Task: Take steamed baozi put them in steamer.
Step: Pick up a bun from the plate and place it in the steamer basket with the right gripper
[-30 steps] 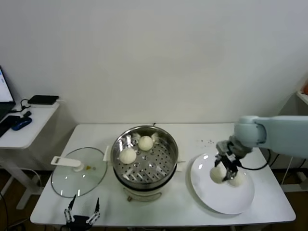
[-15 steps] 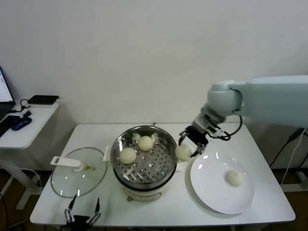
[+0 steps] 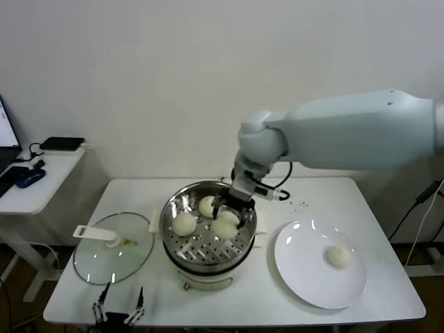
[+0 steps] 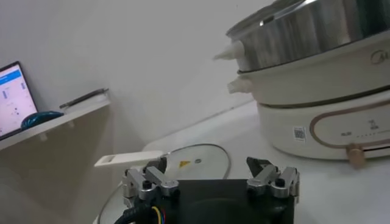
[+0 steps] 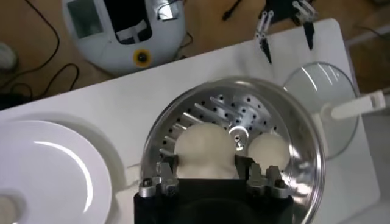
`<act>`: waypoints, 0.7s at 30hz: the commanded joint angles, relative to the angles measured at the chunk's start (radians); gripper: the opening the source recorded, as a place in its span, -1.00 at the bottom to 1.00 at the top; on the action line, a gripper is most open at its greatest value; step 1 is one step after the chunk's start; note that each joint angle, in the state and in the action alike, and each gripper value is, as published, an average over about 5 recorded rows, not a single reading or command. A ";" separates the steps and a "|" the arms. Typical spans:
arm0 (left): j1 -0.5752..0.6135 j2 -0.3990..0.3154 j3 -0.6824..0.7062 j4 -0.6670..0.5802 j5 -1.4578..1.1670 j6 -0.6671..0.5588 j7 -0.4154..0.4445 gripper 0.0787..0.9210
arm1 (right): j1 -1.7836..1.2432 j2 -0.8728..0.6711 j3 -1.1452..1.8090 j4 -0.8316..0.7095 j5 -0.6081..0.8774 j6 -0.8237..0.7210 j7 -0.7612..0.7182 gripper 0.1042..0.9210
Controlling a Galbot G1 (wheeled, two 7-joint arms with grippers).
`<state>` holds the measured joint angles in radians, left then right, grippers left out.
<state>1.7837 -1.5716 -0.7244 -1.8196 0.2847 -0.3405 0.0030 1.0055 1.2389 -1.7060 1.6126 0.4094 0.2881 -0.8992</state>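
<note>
1. Since half a second back, the right arm has swung from the gap between pot and plate to over the steamer (image 3: pixel 208 222); the bun it carried has gone with it. One second back, that bun lay on the plate.
2. Right gripper (image 3: pixel 227 216) hangs inside the steamer rim, centre of the head view, fingers (image 5: pixel 166 175) pinching a steamed baozi (image 3: pixel 225 226) from both sides. The bun is over the perforated tray; whether it touches the tray, I cannot tell.
3. Two more buns on the tray: one (image 3: pixel 184 224) toward the left of the pot, one (image 3: pixel 207 205) toward the back, just beside the gripper.
4. Fourth bun (image 3: pixel 338 256) alone on the white plate (image 3: pixel 305 277), lower right of the head view, well apart from the steamer.
5. Glass lid (image 3: pixel 114 248) flat on the bench (image 3: pixel 243 302), left of the steamer.
6. Left gripper (image 3: pixel 119 310) parked at the bottom edge, lower left, fingers (image 4: pixel 146 181) spread, holding nothing.
</note>
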 commanded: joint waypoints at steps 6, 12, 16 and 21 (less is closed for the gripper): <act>-0.004 0.004 -0.003 0.010 -0.006 -0.002 -0.001 0.77 | -0.161 0.175 0.013 -0.167 -0.096 0.060 -0.003 0.31; -0.010 0.003 -0.003 0.020 -0.008 -0.003 0.000 0.77 | -0.207 0.182 0.001 -0.213 -0.104 0.064 -0.005 0.32; -0.014 0.004 -0.003 0.024 -0.009 -0.003 0.000 0.77 | -0.225 0.187 -0.003 -0.230 -0.094 0.058 0.000 0.32; -0.017 0.003 -0.003 0.026 -0.009 -0.003 -0.001 0.77 | -0.252 0.201 0.001 -0.258 -0.096 0.057 0.007 0.32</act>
<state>1.7676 -1.5687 -0.7276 -1.7957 0.2757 -0.3432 0.0024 0.8154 1.4081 -1.7081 1.4195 0.3276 0.3391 -0.8998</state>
